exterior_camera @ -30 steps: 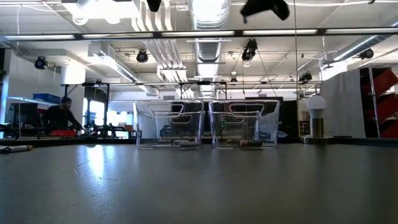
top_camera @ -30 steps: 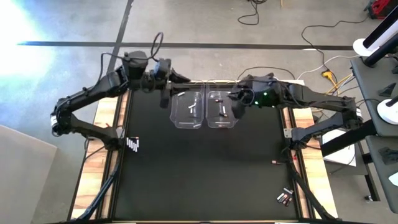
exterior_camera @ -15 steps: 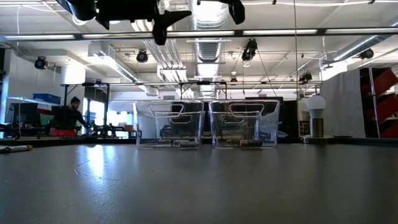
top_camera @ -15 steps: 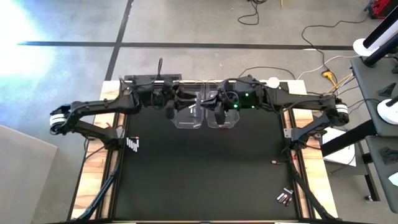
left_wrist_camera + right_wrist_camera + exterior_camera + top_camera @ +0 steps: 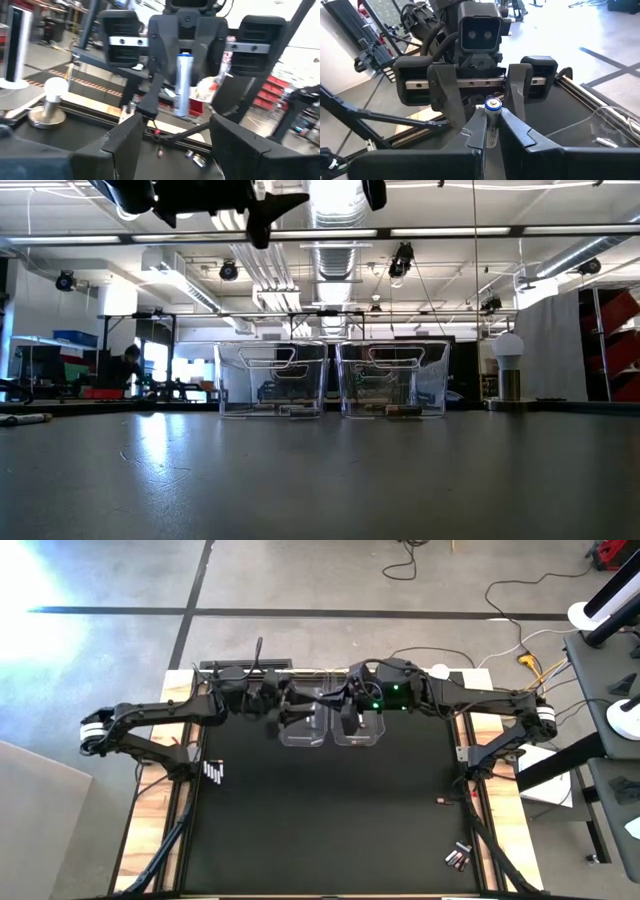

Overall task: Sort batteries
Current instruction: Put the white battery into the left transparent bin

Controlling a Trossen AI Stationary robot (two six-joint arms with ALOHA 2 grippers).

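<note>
Black tabletop (image 5: 330, 820) under both arms. Right gripper (image 5: 492, 131) hangs above the bins (image 5: 330, 718) at twelve o'clock, clamped on a battery (image 5: 492, 112). Left gripper (image 5: 172, 132) faces it, jaws apart. Battery judged light, rigid, slick; take it across mid-barrel.

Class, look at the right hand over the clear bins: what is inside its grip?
The right hand is shut on a silvery battery, its top cap showing between the fingers. Its lower end sticks out past them. The left hand faces it, open.
</note>
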